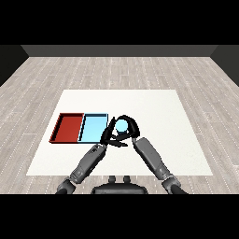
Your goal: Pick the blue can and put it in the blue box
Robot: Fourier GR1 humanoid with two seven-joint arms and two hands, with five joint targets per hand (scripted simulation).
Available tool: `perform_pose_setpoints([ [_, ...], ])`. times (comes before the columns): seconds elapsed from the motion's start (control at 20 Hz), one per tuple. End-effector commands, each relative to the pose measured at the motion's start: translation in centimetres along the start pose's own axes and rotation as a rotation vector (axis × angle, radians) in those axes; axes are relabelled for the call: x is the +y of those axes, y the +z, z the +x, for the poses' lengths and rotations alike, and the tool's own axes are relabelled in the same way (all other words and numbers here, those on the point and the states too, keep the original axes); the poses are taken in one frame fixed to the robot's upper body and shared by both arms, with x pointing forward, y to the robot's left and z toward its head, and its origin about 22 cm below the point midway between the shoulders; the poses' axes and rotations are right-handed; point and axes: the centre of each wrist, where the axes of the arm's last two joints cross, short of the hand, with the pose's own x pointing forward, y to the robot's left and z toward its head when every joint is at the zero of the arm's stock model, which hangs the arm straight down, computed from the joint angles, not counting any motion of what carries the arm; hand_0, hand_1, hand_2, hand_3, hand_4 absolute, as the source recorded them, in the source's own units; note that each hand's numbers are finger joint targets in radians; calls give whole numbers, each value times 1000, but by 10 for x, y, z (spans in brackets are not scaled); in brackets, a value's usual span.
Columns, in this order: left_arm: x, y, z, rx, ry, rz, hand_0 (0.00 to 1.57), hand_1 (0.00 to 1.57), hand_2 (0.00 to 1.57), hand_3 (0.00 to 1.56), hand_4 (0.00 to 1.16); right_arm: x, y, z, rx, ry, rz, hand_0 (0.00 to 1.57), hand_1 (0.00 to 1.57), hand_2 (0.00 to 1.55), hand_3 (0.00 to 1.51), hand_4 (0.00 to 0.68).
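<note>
The blue can [121, 125] stands just right of the light blue tray [93, 127], near the middle of the white table. My right hand [131, 127] is curled round the can from its right side and round its far side, leaving its light blue top in plain view. The left hand [108, 136] sits close by at the can's lower left, at the blue tray's right edge, with relaxed fingers and nothing in it. I cannot tell whether the can rests on the table or is lifted off it.
A red tray [68, 127] lies directly left of the blue tray, touching it. Both trays hold nothing. The white table [158, 112] extends to the right and behind the hands.
</note>
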Motion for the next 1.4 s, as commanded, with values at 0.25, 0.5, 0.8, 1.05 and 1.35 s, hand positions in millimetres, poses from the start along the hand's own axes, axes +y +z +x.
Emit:
perform_pose_setpoints([
  [0.25,-7,-14,13,-6,32,-15,0,0,0,0,0,24,1,4,9,28,41,1408,1408,1439,1389,625],
  [0.5,-4,-6,4,-46,-175,5,0,0,0,0,277,32,5,-1,0,7,73,1253,1253,1411,1396,613],
  [0.8,-31,-11,13,-62,-293,2,318,318,520,175,0,46,-11,12,-3,-20,103,1468,1468,1471,1399,596],
  [1.05,-19,-23,18,-41,-212,8,0,0,0,0,428,55,3,2,-5,19,100,1454,1454,1460,1393,590],
  [1.35,-15,-18,9,-44,-250,122,812,812,853,715,689,56,1,13,6,-29,129,1443,1443,1453,1393,602],
])
